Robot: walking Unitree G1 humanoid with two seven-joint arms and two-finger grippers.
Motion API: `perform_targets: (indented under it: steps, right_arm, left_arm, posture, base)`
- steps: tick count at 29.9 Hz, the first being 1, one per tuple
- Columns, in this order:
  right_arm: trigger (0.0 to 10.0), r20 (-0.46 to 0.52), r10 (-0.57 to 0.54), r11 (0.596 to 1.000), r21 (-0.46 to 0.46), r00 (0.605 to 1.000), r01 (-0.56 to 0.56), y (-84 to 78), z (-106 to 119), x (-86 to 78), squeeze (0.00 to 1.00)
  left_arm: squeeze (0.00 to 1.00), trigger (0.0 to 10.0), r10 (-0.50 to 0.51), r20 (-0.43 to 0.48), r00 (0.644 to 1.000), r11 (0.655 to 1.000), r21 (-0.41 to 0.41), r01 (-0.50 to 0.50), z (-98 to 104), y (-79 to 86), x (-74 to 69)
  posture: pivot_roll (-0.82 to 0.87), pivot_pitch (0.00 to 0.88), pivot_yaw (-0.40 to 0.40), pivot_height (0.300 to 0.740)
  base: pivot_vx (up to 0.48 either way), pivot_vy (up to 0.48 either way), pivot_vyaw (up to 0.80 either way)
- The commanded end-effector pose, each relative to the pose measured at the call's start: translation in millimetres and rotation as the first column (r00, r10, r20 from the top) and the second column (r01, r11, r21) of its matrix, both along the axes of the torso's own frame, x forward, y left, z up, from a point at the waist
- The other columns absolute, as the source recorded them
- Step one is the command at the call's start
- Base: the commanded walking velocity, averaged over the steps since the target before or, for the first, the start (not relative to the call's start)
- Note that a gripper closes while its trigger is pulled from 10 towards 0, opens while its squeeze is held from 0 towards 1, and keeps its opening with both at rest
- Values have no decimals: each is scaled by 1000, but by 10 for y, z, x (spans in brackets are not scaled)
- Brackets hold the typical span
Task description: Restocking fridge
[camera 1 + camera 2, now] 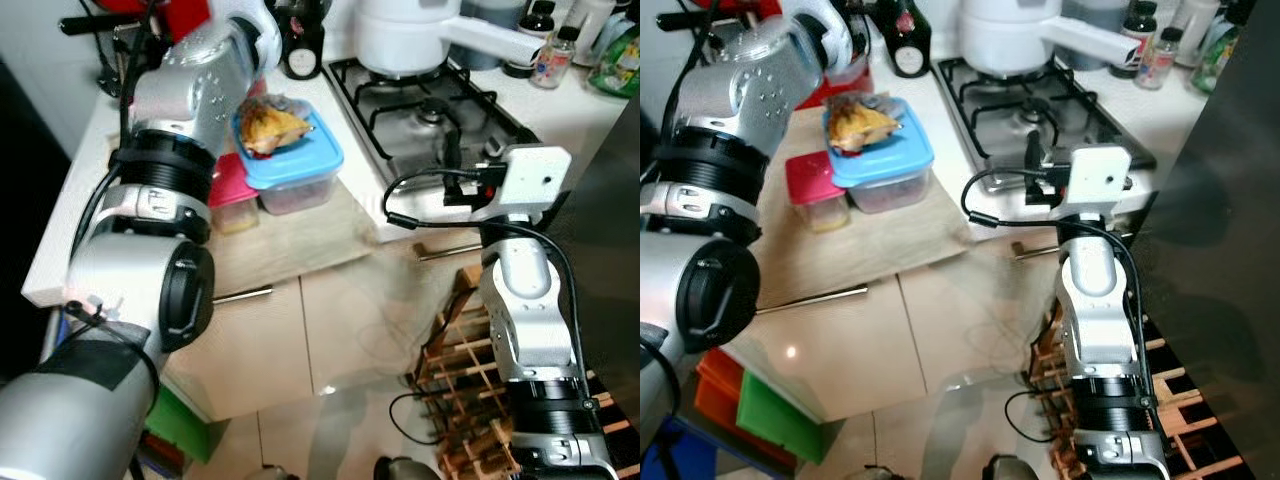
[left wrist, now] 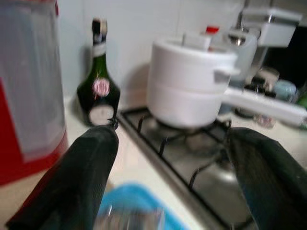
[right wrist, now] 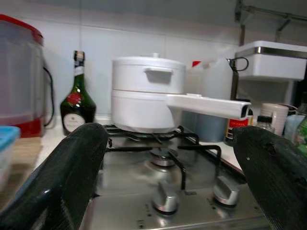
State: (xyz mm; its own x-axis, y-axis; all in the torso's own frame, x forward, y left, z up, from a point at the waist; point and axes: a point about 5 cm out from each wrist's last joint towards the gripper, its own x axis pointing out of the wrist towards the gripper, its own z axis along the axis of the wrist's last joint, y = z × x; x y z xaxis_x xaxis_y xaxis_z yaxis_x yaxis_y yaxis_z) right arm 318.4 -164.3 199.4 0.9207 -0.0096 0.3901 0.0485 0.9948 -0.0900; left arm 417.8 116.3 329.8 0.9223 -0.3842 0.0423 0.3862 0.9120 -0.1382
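Food, wrapped in crinkled clear film, sits on top of a clear plastic container with a blue lid (image 1: 292, 160), which stands on a pale wooden board (image 1: 290, 240) on the white counter (image 1: 70, 210), just left of the steel gas hob (image 1: 430, 120). Touching or just beside its left side is a smaller clear tub with a red lid (image 1: 232, 192).

The left gripper (image 2: 168, 158) is reached out above the blue-lidded container, its two black fingers (image 2: 81, 177) spread wide apart with nothing between them; the blurred blue lid shows below and between them in the left wrist view. The right gripper (image 3: 168, 167) hangs lower in front of the hob, fingers likewise spread and holding nothing, looking across the burners at a white lidded saucepan with a long handle (image 3: 148, 96) and a dark green bottle (image 3: 76, 108).

The blue-lidded container looks like the likely item to restock. Its walls seem thin and smooth, so probably slippery and a little springy under pressure; its weight cannot be told. The wrapped food on the lid looks loose and could slide off if the container tips. A sound hold would be across the two opposite side walls just under the lid's rim, where the plastic is stiffest, keeping it level. The red-lidded tub crowds the left wall, so one finger may have little room there.
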Motion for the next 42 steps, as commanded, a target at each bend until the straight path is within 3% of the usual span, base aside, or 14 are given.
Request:
perform_targets:
  steps: [1, 6, 12, 15, 16, 22, 23, 35, 40, 42]
  right_arm:
    - [10000, 25, -9, 1000, 7, 1000, 9, -3, 37, -32, 0]
    - [10000, 18, -8, 1000, 13, 1000, 8, 25, 12, -33, 0]
    - [10000, 14, 3, 1000, 13, 1000, -3, 43, 12, -12, 0]
    - [10000, 11, 8, 1000, 10, 1000, -8, 55, 11, 2, 0]
    - [10000, 11, 8, 1000, 12, 1000, -8, 55, 10, 3, 0]
    - [10000, 9, 9, 1000, 12, 1000, -9, 67, 2, -1, 0]
    - [10000, 8, 10, 1000, 11, 1000, -10, 69, 0, -3, 0]
    - [10000, 9, 12, 1000, 10, 1000, -12, 80, -6, 3, 0]
    - [10000, 9, 13, 1000, 11, 1000, -13, 86, -11, 4, 0]
    - [10000, 12, 13, 1000, 8, 1000, -13, 76, -6, -2, 0]
  left_arm:
    - [0, 0, -22, -34, 999, 999, 35, 23, 31, 15, -2]
    - [0, 0, -3, -132, 991, 999, 45, 9, -97, 97, 20]
    - [0, 0, -25, -194, 981, 999, -25, 20, -149, 107, 13]
    - [0, 0, 1, -225, 974, 1000, -11, -4, -241, 127, 28]
    - [0, 10000, 27, -232, 972, 1000, 3, -27, -271, 155, 37]
    - [0, 10000, 66, -237, 969, 998, 31, -60, -299, 208, 46]
    - [1000, 10000, 70, -232, 970, 997, 34, -63, -291, 211, 47]
    - [1000, 10000, 18, -106, 994, 1000, -6, -18, -76, 148, 45]
    - [1000, 10000, 17, -132, 991, 1000, 25, -14, -147, 131, 47]
    - [1000, 10000, 23, -192, 981, 998, 62, -12, -286, 136, 51]
  posture:
    - [-119, 35, 104, 740]
    - [-113, 38, 112, 740]
    - [-102, 38, 105, 740]
    - [-102, 36, 107, 740]
    - [-104, 36, 109, 740]
    - [-109, 35, 112, 740]
    - [-109, 35, 112, 740]
    - [-105, 23, 115, 740]
    - [-106, 14, 118, 740]
    - [-107, 11, 120, 740]
  base:
    - [0, 0, 0]
    - [0, 0, 0]
    - [0, 0, 0]
    - [0, 0, 0]
    - [0, 0, 0]
    - [0, 0, 0]
    - [0, 0, 0]
    - [0, 0, 0]
    - [0, 0, 0]
    - [0, 0, 0]
